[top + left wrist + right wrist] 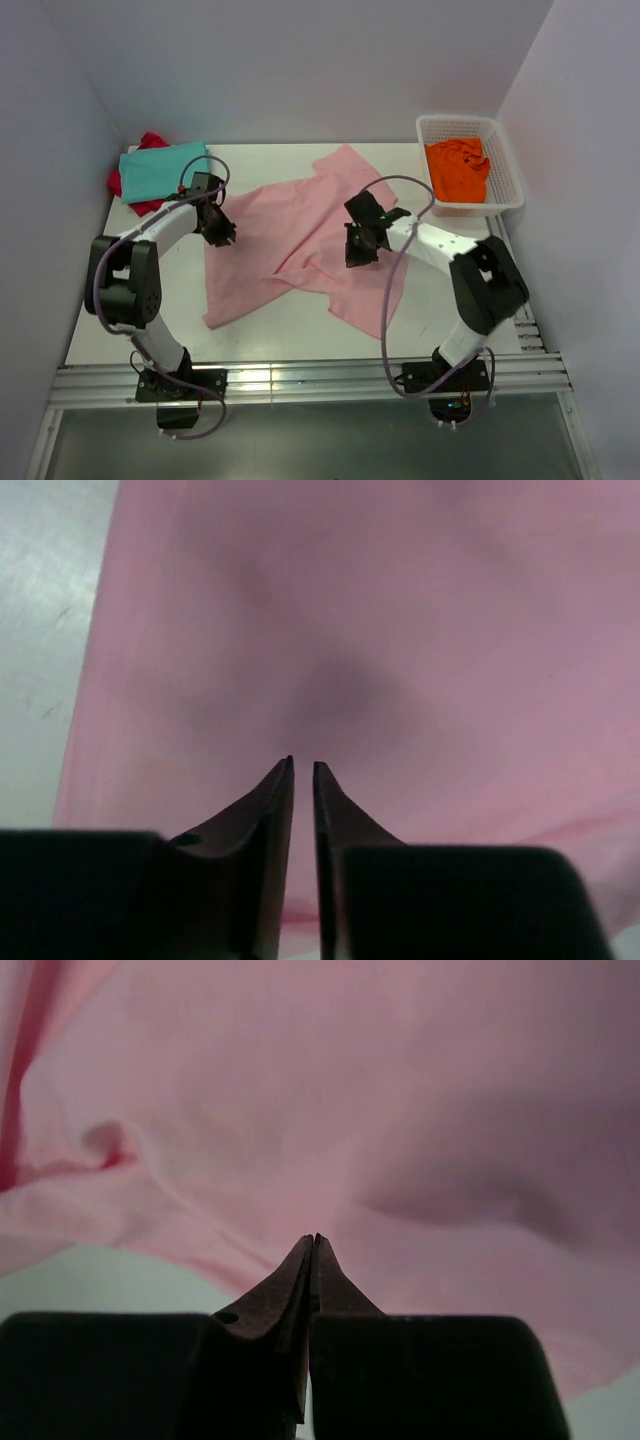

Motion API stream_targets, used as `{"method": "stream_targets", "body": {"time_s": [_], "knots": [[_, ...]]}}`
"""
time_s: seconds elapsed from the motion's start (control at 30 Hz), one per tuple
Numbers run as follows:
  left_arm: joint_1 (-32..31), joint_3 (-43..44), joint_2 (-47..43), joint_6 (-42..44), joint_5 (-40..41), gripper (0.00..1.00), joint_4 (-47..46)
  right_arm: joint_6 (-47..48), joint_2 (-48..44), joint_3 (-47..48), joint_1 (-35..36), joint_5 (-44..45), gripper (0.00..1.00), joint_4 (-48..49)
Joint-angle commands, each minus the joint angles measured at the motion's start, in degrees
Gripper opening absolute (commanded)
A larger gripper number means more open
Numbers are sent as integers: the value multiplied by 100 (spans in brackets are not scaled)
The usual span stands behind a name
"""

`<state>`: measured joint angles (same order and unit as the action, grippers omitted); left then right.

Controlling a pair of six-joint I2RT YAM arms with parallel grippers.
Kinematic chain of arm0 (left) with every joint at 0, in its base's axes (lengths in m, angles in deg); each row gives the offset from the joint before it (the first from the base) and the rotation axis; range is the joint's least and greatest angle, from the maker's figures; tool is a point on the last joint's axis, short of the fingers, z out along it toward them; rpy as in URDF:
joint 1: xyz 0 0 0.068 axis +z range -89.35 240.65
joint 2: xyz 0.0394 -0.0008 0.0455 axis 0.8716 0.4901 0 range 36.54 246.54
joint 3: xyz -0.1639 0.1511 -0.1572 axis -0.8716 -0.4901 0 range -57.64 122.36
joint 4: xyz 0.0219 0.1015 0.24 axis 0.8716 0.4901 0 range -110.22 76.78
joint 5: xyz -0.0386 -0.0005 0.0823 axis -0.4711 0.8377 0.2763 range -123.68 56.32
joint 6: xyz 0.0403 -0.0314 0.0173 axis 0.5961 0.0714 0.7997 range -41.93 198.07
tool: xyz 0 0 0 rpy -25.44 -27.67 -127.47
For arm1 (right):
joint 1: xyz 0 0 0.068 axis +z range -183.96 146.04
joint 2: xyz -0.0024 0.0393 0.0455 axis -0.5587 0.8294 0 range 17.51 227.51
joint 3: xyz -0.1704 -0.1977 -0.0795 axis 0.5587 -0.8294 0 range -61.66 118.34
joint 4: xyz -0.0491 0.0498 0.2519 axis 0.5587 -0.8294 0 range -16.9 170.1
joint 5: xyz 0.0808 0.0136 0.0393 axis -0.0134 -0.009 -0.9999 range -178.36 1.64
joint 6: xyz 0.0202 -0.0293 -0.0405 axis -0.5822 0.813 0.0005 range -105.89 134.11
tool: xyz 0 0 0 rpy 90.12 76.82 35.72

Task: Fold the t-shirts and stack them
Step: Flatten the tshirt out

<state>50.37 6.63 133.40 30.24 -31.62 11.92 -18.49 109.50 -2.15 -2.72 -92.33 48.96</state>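
Hovering over the pink shirt (pixel 290 215) rumpled on the bench (pixel 270 330), with left pincer (pixel 303 765) nearly closed and right pincer (pixel 314 1238) closed, neither seen holding cloth. Risks pinching overlapped layers together or dragging the shirt askew, thanks to that twisted fold.

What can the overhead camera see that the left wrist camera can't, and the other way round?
Only overhead: the white mesh plastic basket holding an orange shirt, and the folded teal shirt atop a red garment. Only left wrist: the left gripper's black fingertips nearly touching, a thin slit between. Both: the rumpled pink t-shirt on the white table.
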Motion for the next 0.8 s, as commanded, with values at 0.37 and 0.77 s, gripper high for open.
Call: {"method": "stream_targets", "body": {"time_s": [0.37, 0.77], "knots": [[-18, 2106, 1941, 678, 277, 0, 161, 210, 374, -482, -215, 282, 0, 292], [-9, 3503, 3146, 1057, 329, 0, 547, -45, -357, -1732, -268, 502, 0, 442]]}}
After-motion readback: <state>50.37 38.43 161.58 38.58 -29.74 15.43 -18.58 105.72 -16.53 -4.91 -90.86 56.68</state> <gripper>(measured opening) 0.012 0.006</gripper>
